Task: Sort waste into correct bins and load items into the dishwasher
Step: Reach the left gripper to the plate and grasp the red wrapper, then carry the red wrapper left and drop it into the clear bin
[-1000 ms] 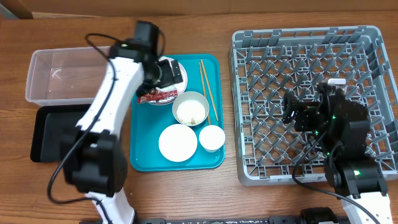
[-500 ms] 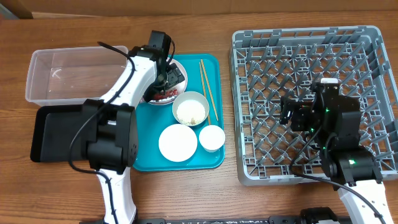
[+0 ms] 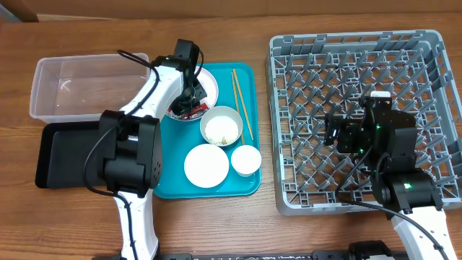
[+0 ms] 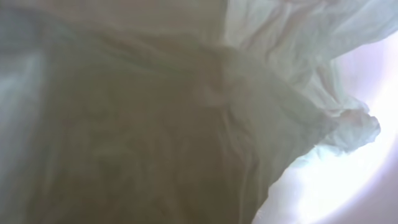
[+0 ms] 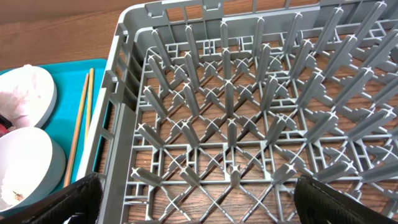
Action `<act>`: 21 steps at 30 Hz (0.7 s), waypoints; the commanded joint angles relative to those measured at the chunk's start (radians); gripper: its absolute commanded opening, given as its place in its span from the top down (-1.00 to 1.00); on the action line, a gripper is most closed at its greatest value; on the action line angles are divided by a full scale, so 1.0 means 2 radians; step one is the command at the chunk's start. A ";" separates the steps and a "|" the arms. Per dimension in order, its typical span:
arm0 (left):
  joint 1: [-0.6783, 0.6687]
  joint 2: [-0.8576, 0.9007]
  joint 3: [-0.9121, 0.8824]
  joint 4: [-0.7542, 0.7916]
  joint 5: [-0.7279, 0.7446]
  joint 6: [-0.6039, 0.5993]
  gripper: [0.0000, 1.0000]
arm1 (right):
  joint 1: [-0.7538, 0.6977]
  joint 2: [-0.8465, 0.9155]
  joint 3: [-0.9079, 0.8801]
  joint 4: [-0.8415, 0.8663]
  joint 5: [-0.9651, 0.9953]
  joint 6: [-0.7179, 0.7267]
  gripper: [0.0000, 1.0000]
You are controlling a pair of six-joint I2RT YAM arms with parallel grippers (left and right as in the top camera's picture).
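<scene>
My left gripper point(image 3: 191, 92) is down in the white dish point(image 3: 210, 81) at the back of the teal tray point(image 3: 245, 185). Crumpled white napkin point(image 4: 186, 112) fills the whole left wrist view, hiding the fingers, and the gripper is shut on it. The red snack wrapper point(image 3: 185, 110) lies at the dish's near edge. A bowl with rice grains point(image 3: 221, 127), a round white plate point(image 3: 206, 165), a small cup point(image 3: 246, 159) and chopsticks point(image 3: 240, 105) also sit on the tray. My right gripper point(image 5: 199, 208) hangs open over the grey dish rack point(image 3: 361, 58), holding nothing.
A clear plastic tub point(image 3: 79, 87) stands at the far left, with a shallow black tray point(image 3: 61, 155) just in front of it. The rack's upright pegs point(image 5: 230, 93) rise below my right gripper. Bare wooden table point(image 3: 216, 224) runs along the front.
My left arm has lowered onto the napkin, and its gripper has gone from open to shut. The right arm has barely shifted.
</scene>
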 commanded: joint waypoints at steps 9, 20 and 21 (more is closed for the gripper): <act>0.032 0.008 0.268 -0.207 0.044 0.112 0.92 | -0.001 0.000 0.014 -0.001 -0.002 0.000 -1.00; 0.142 0.009 0.394 -0.319 0.035 0.129 0.92 | -0.001 0.000 0.014 -0.001 -0.003 0.000 -1.00; 0.153 0.009 0.390 -0.317 0.034 0.129 0.92 | -0.001 0.000 0.014 -0.001 -0.003 0.000 -1.00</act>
